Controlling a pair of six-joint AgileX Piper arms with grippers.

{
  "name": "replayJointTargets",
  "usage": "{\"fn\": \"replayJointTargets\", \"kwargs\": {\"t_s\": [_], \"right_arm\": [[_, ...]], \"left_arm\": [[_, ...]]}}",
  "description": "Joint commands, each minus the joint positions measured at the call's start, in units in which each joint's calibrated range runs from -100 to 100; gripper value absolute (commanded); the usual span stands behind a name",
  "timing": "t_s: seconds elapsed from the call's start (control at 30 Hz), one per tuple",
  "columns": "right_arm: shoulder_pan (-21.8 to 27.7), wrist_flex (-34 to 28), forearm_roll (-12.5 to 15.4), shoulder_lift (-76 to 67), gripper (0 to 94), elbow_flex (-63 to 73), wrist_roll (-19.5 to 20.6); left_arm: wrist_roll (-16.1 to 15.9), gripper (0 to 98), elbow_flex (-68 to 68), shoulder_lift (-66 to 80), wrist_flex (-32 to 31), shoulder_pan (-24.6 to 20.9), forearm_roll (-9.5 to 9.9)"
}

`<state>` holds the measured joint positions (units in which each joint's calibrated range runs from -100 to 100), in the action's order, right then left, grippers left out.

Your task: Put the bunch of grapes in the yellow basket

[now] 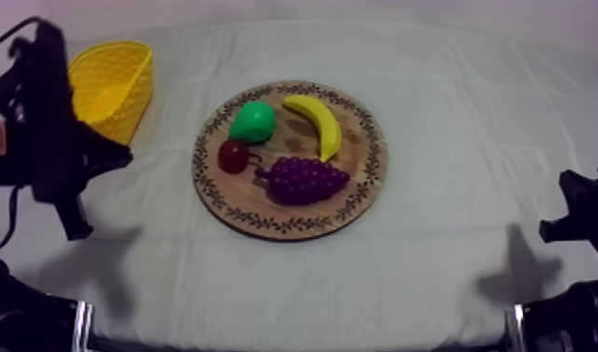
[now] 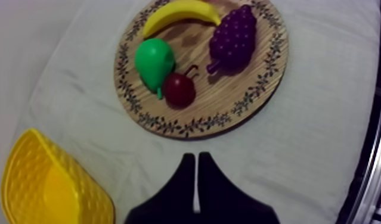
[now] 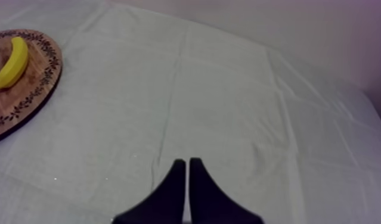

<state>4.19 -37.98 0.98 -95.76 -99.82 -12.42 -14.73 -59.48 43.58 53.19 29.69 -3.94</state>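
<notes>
The purple bunch of grapes (image 1: 302, 180) lies on the near side of the round wooden board (image 1: 368, 187), beside a small red fruit (image 1: 232, 155). In the left wrist view the grapes (image 2: 233, 37) rest on the board (image 2: 252, 98) well ahead of my left gripper (image 2: 196, 158), whose fingers lie together as a narrow wedge, shut on nothing. From above, the left gripper (image 1: 76, 225) hangs over the cloth left of the board, just in front of the yellow basket (image 1: 110, 84). My right gripper (image 3: 186, 162) is shut and holds nothing, low over bare cloth at the table's right side.
A banana (image 1: 316, 122) and a green pear (image 1: 253, 122) share the far half of the board. The basket (image 2: 49, 190) stands upright with its opening facing up, close beside my left fingers. The board's edge (image 3: 25, 89) is far from the right gripper.
</notes>
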Motion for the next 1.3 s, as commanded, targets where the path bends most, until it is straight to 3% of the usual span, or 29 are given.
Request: {"fn": "replayJointTargets", "kwargs": {"t_s": [0.0,0.5,0.93,1.27], "right_arm": [[0.0,0.0,0.0,0.0,0.3,0.0,0.0],[0.0,0.0,0.0,0.0,0.3,0.0,0.0],[0.0,0.0,0.0,0.0,0.3,0.0,0.0],[0.0,0.0,0.0,0.0,0.3,0.0,0.0]], "left_arm": [[0.2,0.0,7.5,-7.8,3.6,1.2,0.09],[3.9,0.0,37.9,-31.9,26.4,7.7,0.99],[5.2,0.0,53.0,-47.1,32.2,11.3,2.69],[7.5,3.4,57.3,-51.8,33.9,12.4,4.03]]}}
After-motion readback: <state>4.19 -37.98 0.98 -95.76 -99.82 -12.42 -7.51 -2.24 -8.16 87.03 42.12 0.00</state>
